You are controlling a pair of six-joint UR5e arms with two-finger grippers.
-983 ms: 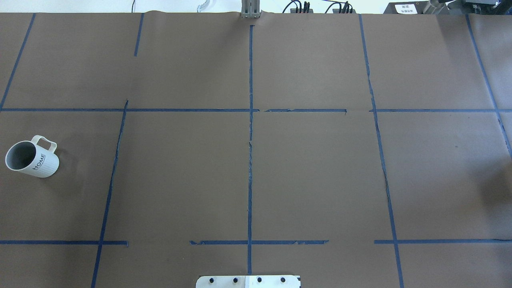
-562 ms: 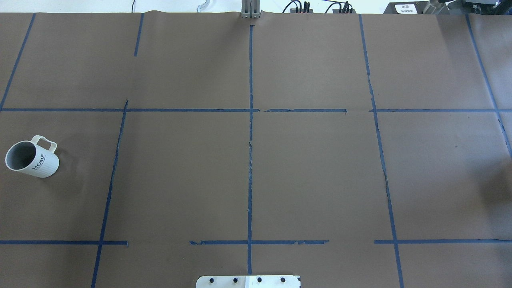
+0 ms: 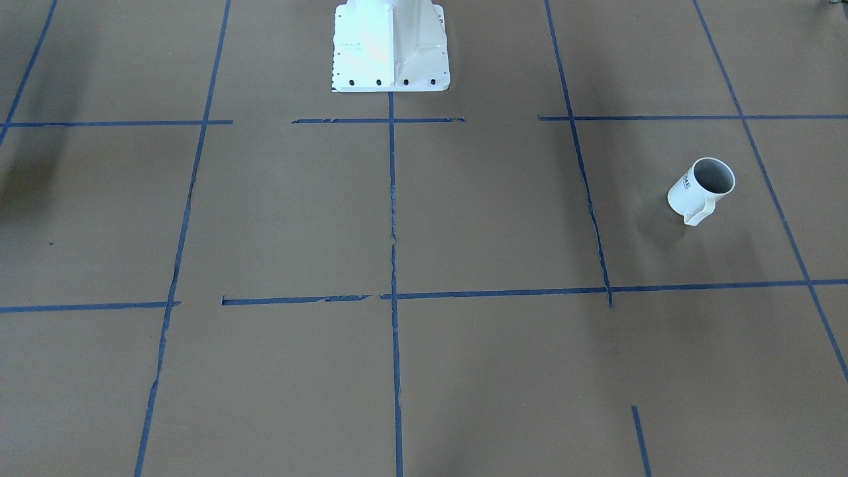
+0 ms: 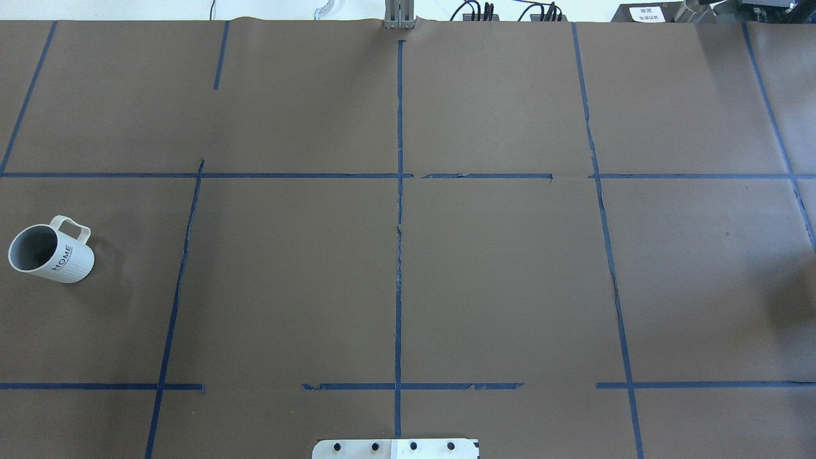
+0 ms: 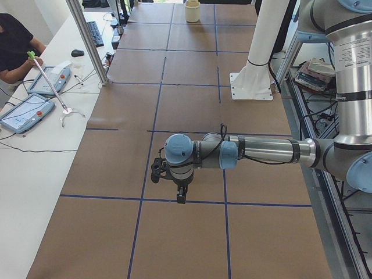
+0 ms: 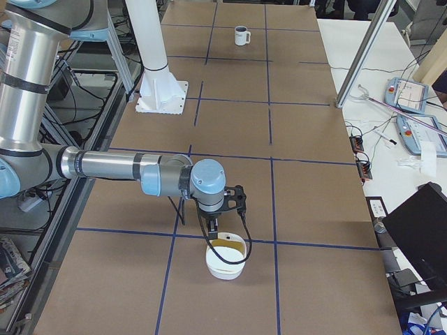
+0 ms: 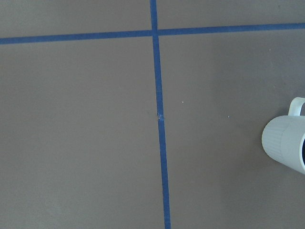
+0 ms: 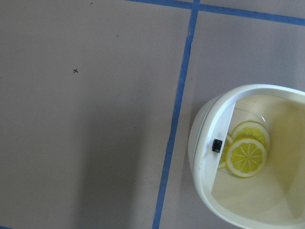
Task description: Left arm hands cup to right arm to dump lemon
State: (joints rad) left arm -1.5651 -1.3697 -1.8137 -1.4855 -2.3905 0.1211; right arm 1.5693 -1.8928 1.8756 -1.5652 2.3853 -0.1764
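Fingers (image 5: 181,196) on the left arm (image 5: 261,150), state untellable, hang clear of the cup (image 4: 52,250).

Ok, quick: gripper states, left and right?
Left gripper: cannot tell; seen only from the side.
Right gripper: cannot tell; seen only from the side.

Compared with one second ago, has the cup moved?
No. The cup sits at the same spot, left of the slanted blue tape line.

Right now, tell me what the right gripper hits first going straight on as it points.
Probably the rim of the white bowl: the right gripper points down over it, though depth is unclear.
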